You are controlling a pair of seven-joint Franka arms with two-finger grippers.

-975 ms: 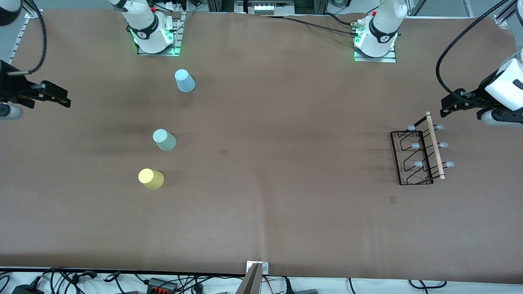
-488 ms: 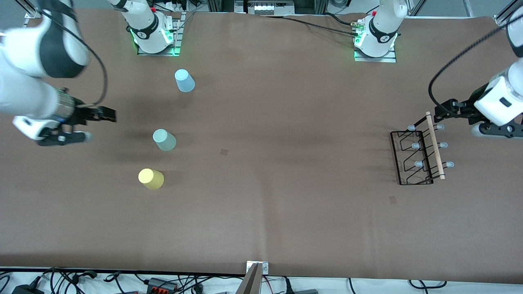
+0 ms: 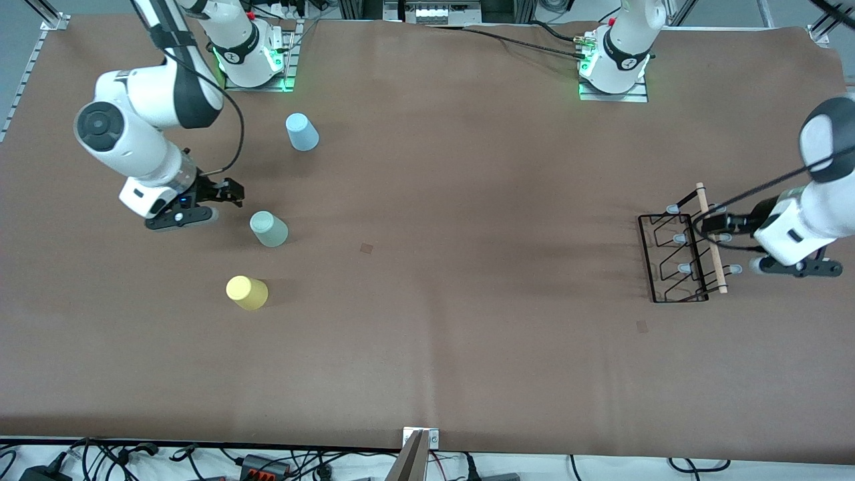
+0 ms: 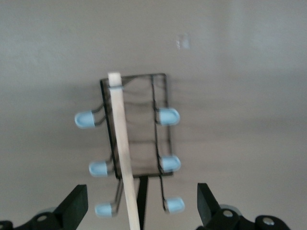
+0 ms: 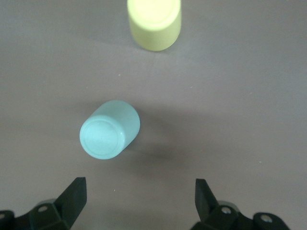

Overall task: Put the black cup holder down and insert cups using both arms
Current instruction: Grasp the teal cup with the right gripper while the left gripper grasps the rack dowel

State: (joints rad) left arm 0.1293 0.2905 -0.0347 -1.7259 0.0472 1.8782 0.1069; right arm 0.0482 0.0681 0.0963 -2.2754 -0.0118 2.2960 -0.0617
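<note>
The black cup holder [image 3: 668, 257] lies at the left arm's end of the table, its wooden rod [image 3: 711, 247] along one side. My left gripper [image 3: 709, 224] hangs open over that rod; in the left wrist view the rod [image 4: 123, 153] and holder [image 4: 160, 96] sit between the spread fingers of the left gripper [image 4: 142, 203]. Three cups stand closed end up toward the right arm's end: light blue [image 3: 302, 131], pale green [image 3: 268, 229], yellow [image 3: 246, 292]. My right gripper [image 3: 234, 190] is open beside the green cup [image 5: 109, 129], not touching it. The yellow cup [image 5: 154, 21] and right gripper [image 5: 139, 196] also show.
The brown table cover [image 3: 434, 300] stretches wide between the cups and the holder. Both arm bases [image 3: 248, 57] [image 3: 618, 63] stand along the edge farthest from the front camera. Cables lie along the nearest edge.
Both arms swung in from the table's ends. The right gripper came down beside the green cup. The left gripper moved over the holder's rod. Cups and holder stayed put.
</note>
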